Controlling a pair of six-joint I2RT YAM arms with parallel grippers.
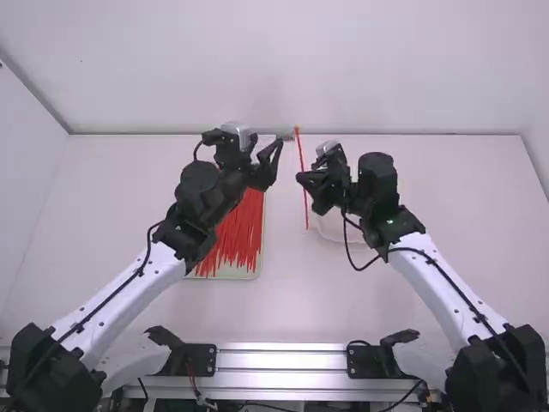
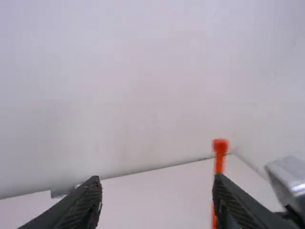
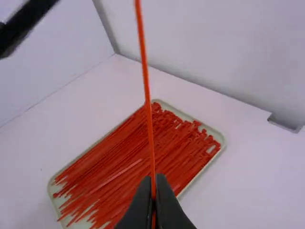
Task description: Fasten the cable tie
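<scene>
Robotics lab test cell. Plain white counter [image 1: 446,180] boxed by bare white walls [image 1: 257,60]. Left arm [image 1: 129,292] and right arm [image 1: 437,283] mounted by aluminium rail [image 1: 283,348] at near edge. Exposed black cable [image 1: 346,245]. Tray [image 1: 244,276] stocked with identical red cable ties [image 1: 240,232], left of middle.

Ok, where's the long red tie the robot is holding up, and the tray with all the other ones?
cable tie [image 3: 144,90], right wrist view, on the middle of its strap.
tray [image 3: 220,140], right wrist view, on its corner rim.
</scene>
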